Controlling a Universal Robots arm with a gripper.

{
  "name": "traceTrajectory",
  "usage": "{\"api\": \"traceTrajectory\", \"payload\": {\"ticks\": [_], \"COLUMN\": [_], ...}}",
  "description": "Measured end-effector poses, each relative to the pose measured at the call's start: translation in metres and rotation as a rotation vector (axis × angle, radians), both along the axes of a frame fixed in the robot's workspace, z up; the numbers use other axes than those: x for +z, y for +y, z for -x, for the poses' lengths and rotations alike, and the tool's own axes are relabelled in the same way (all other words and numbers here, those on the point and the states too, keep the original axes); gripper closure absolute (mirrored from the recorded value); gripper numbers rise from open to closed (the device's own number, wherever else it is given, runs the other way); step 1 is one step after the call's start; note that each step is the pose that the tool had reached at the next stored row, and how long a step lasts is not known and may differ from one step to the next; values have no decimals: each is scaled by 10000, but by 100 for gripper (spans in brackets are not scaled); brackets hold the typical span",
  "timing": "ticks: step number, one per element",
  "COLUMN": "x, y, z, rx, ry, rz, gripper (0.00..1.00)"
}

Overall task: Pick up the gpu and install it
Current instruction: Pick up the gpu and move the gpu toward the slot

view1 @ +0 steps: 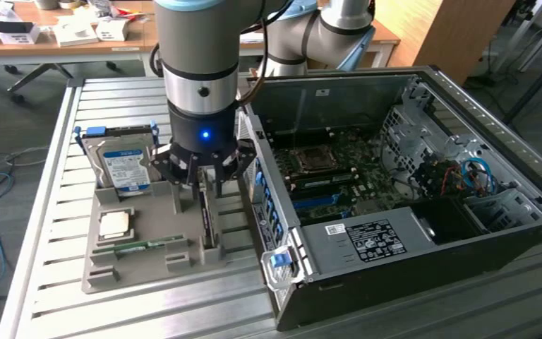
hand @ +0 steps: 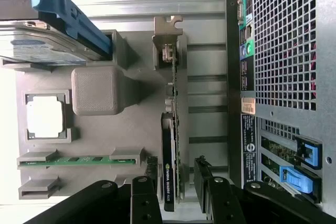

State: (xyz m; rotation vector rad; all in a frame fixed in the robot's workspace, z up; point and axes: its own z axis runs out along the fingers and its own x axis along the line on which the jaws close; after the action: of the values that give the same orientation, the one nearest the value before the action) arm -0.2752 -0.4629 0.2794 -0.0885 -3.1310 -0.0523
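**Robot arm lines up over graphics card in parts tray**

The gripper (view1: 198,192) hangs over the grey parts tray (hand: 136,124) with its fingers (hand: 202,174) spread and holding nothing. They straddle the gpu (hand: 169,145), which stands on edge in its slot near the side of the tray nearest the open computer case (view1: 394,191), its silvery bracket (hand: 167,27) at the far end from the gripper. In the wrist view one finger sits close against the card's dark face while the other stands clear of it, so the grasp looks off-centre. A clean pick likely calls for centring the jaws across the card first, then closing on its flat faces well away from the bracket, squarely enough that the thin board does not tilt or bind against the slot walls.
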Motion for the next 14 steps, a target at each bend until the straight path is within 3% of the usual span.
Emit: {"api": "traceTrajectory", "payload": {"ticks": [14], "x": [-219], "y": [0], "z": [-1], "rx": [34], "ry": [-2], "rz": [-1], "gripper": [58]}}
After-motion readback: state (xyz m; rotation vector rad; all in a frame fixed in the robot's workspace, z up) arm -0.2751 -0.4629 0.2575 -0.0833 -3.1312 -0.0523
